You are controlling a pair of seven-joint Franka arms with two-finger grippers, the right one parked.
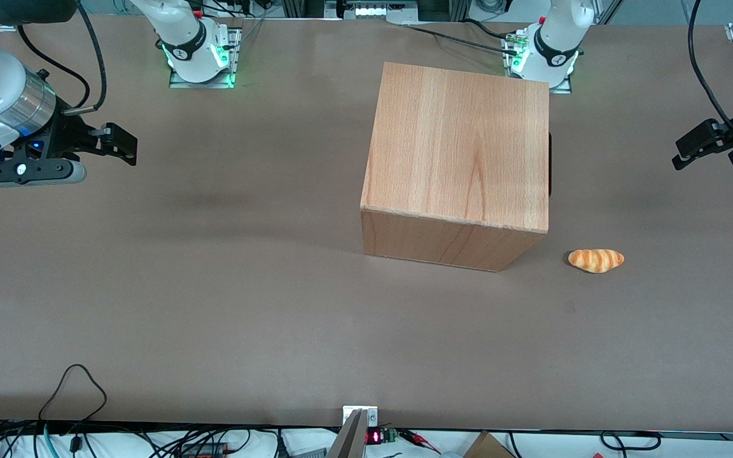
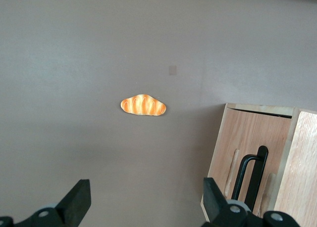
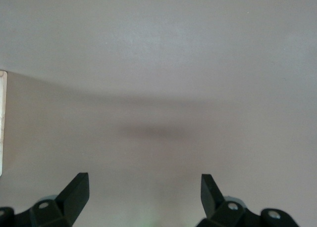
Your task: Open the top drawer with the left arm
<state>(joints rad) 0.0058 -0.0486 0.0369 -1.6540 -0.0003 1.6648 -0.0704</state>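
Overhead, one gripper [image 1: 691,149] hangs spread wide; one croissant [image 1: 595,260] beside one wooden box [image 1: 459,149].

Box [image 1: 455,159] stands on the desk [image 1: 214,305]. Bread roll [image 1: 595,260] lies on the desk beside the box, toward the working arm's end, nearer the front camera. Gripper [image 1: 704,147] hangs apart from the box, above the desk, fingers spread.

even overhead light, soft shadows beside the box [image 1: 455,152]; the right wrist view looks perhaps slightly hazy.
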